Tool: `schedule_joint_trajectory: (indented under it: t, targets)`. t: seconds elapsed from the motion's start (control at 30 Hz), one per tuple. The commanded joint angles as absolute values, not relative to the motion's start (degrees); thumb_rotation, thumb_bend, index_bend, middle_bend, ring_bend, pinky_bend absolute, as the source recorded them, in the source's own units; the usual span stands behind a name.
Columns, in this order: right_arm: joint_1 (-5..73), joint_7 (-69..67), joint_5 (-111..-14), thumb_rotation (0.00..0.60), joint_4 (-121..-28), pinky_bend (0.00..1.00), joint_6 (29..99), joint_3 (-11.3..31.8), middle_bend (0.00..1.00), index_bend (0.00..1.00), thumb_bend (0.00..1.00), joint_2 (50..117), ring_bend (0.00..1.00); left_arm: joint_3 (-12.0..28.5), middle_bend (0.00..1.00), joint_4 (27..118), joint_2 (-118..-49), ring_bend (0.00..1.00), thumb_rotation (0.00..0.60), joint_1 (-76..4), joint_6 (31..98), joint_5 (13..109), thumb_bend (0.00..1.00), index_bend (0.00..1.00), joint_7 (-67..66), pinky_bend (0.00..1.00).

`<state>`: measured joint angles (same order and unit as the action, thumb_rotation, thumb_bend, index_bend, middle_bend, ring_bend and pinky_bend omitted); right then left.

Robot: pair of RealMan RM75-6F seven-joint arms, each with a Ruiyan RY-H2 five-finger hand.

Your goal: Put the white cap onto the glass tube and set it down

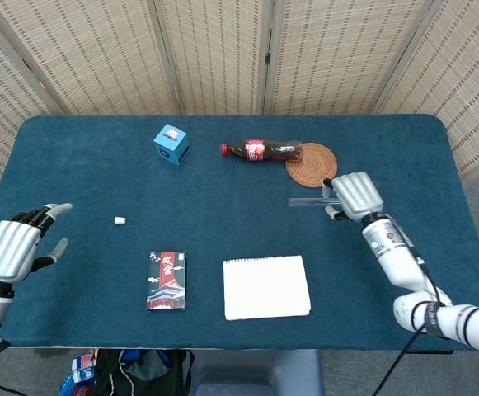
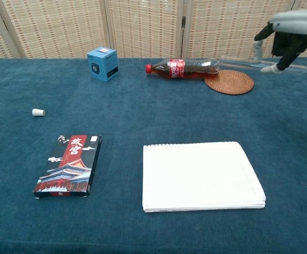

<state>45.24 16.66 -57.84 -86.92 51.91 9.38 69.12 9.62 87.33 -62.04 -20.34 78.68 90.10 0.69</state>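
Observation:
My right hand (image 1: 353, 195) (image 2: 284, 36) holds the clear glass tube (image 1: 307, 202) (image 2: 238, 63) level in the air, above the table's right side; the tube sticks out to the left of the hand. The small white cap (image 1: 119, 220) (image 2: 37, 112) lies on the blue cloth at the left. My left hand (image 1: 16, 246) hovers open near the table's left edge, well left of the cap, and shows only in the head view.
A cola bottle (image 1: 262, 150) (image 2: 180, 68) lies on its side against a woven coaster (image 1: 312, 163) (image 2: 229, 82). A blue box (image 1: 171, 143) (image 2: 102, 63) stands at the back. A card pack (image 1: 166, 280) (image 2: 68, 164) and a white notepad (image 1: 266, 286) (image 2: 202, 175) lie near the front edge.

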Motion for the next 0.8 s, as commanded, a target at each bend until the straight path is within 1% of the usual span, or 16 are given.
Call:
schedule_joint_trajectory:
  t: [0.03,0.07,0.13,0.23,0.27,0.3,0.33,0.37,0.4,0.43,0.53,0.6,0.63,0.7,0.8]
  targets:
    - [41.2,15.9,-60.4,0.600,-93.2,1.00,56.7,8.8,1.00,0.74,0.75,63.2,1.00,9.9,0.52,83.8,-63.1,0.59,0.600,-24.3,73.4,90.4,0.33,0.26,3.2,0.70]
    - [40.6,15.9,-60.7,0.600,-94.2,1.00,57.6,8.8,1.00,0.74,0.75,62.3,1.00,9.8,0.59,83.4,-63.2,0.64,0.600,-25.1,71.8,90.0,0.33,0.26,3.2,0.75]
    - [39.3,15.8,-61.6,0.600,-96.5,1.00,59.2,8.7,1.00,0.74,0.75,60.3,1.00,9.6,0.70,82.4,-63.3,0.72,0.600,-27.1,67.7,88.7,0.33,0.27,3.0,0.81]
    - [37.7,15.7,-62.6,0.600,-99.1,1.00,60.8,8.5,1.00,0.74,0.75,58.3,1.00,9.7,0.82,80.6,-64.2,0.82,0.599,-29.6,61.8,85.6,0.33,0.27,2.8,0.85]
    - [37.3,15.7,-62.9,0.600,-99.6,1.00,61.2,8.4,1.00,0.74,0.75,58.0,1.00,9.7,0.84,80.0,-64.6,0.84,0.588,-30.3,59.9,84.5,0.33,0.27,3.0,0.86]
    - [36.9,15.6,-63.1,0.600,-100.1,1.00,61.5,8.3,1.00,0.74,0.75,57.7,1.00,9.7,0.87,79.6,-64.8,0.87,0.546,-31.0,58.0,83.4,0.33,0.27,3.5,0.87]
    - [36.5,15.6,-63.5,0.600,-100.5,1.00,61.7,8.1,1.00,0.74,0.75,57.5,1.00,9.6,0.90,79.0,-65.2,0.91,0.453,-31.8,55.7,82.2,0.35,0.26,4.4,0.90]
    - [36.2,15.6,-63.7,0.600,-100.7,1.00,61.8,7.9,1.00,0.74,0.75,57.4,1.00,9.5,0.91,78.5,-65.5,0.92,0.388,-32.4,54.2,81.5,0.37,0.26,4.8,0.92]
    - [36.0,15.6,-63.9,0.600,-100.8,1.00,61.8,7.8,1.00,0.74,0.75,57.4,1.00,9.3,0.93,78.1,-65.7,0.94,0.307,-32.9,52.8,80.9,0.41,0.25,5.0,0.93]
    - [35.8,15.6,-64.2,0.600,-101.0,1.00,61.8,7.7,1.00,0.74,0.75,57.3,1.00,9.0,0.94,77.5,-65.9,0.95,0.254,-33.6,51.1,80.3,0.44,0.25,5.0,0.95]
    - [35.4,15.6,-64.6,0.600,-101.1,1.00,61.7,7.5,1.00,0.74,0.75,57.4,1.00,8.4,0.97,76.7,-66.5,0.98,0.203,-35.1,47.3,78.6,0.50,0.22,3.9,0.98]
    - [35.2,15.6,-64.8,0.600,-101.1,1.00,61.7,7.6,1.00,0.74,0.75,57.5,1.00,8.0,0.97,76.8,-66.4,0.99,0.152,-36.0,44.7,77.2,0.52,0.21,2.9,0.99]
    - [35.2,15.6,-65.0,0.600,-101.1,1.00,61.7,7.6,1.00,0.74,0.75,57.6,1.00,7.8,0.98,76.8,-66.4,1.00,0.114,-36.5,43.4,76.5,0.53,0.21,2.2,1.00]
    - [35.1,15.6,-65.1,0.600,-101.1,1.00,61.5,7.6,1.00,0.74,0.75,57.7,1.00,7.5,0.98,76.9,-66.3,1.00,0.082,-37.7,40.1,74.3,0.55,0.19,0.7,1.00]
    - [35.0,15.7,-65.3,0.600,-101.0,1.00,61.1,7.7,1.00,0.74,0.75,57.9,1.00,7.1,0.99,76.5,-66.5,1.00,0.062,-39.3,36.4,71.0,0.57,0.18,-1.4,1.00]
